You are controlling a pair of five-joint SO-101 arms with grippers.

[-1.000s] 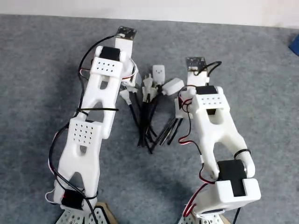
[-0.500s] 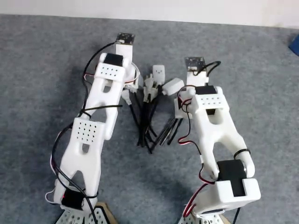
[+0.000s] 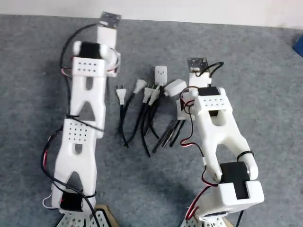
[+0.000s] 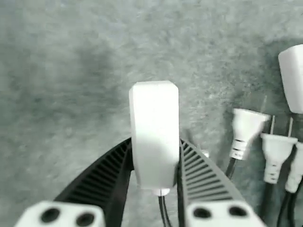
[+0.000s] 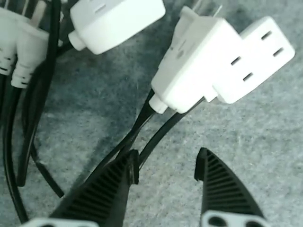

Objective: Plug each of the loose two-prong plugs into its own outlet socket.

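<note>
- Your left gripper [image 4: 155,144] was clamped tight on a white outlet socket [image 4: 154,113], one finger on each flank. The block stuck out past the fingertips and a thin cord trailed back between them.
- Just beside that socket, clear of the fingers, the loose plugs [image 4: 247,126] lay on the grey mat [image 4: 61,71] with their prongs pointing away from the wrist. You could not make out the held socket's slots.
- Your right gripper [image 5: 165,160] hung with its jaws part open and nothing between them.
- Two black cords [image 5: 142,127] ran past one of its fingers up to a white block [image 5: 191,68], near the fingertips but apart from them.
- Touching that block lay a second socket [image 5: 258,49], slots facing up. A third socket [image 5: 113,19] was cut off at the frame's edge.
- From above, the left arm [image 3: 87,90] and right arm [image 3: 213,113] covered their own grippers. There you had the plugs fanned out between the arms, cords bunched below them.
</note>
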